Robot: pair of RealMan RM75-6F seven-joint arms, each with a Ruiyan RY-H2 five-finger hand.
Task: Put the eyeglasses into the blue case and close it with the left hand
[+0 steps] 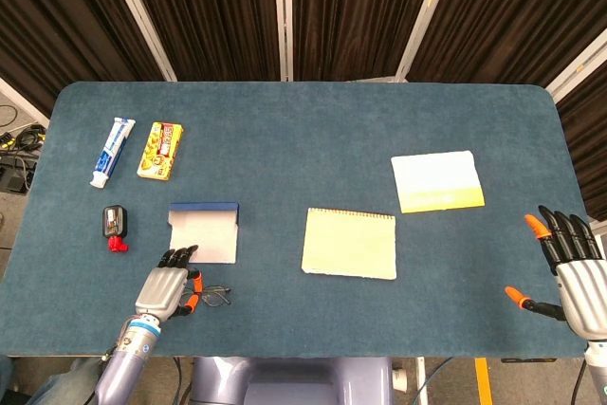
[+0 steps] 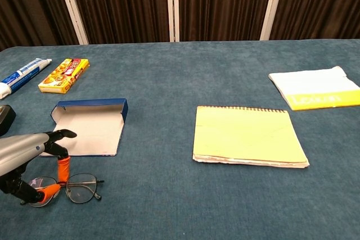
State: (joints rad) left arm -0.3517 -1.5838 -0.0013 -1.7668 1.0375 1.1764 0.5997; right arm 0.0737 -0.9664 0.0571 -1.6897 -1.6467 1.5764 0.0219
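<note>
Thin wire eyeglasses (image 1: pixel 215 295) (image 2: pixel 80 189) lie flat near the table's front left edge. Just behind them the blue case (image 1: pixel 204 231) (image 2: pixel 90 130) lies open, showing its pale inside. My left hand (image 1: pixel 166 289) (image 2: pixel 25 153) hovers low over the left lens. An orange fingertip (image 2: pixel 63 166) points down at the rim and the thumb tip lies across the lens from the other side, with a small gap left between them. In the head view, my right hand (image 1: pixel 572 267) stays at the far right edge with fingers spread and holds nothing.
A toothpaste tube (image 1: pixel 112 151) and a yellow snack box (image 1: pixel 160 149) lie at the back left. A small black and red object (image 1: pixel 115 224) sits left of the case. A yellow notebook (image 1: pixel 349 244) lies mid-table, and a white and yellow booklet (image 1: pixel 436 180) right of it.
</note>
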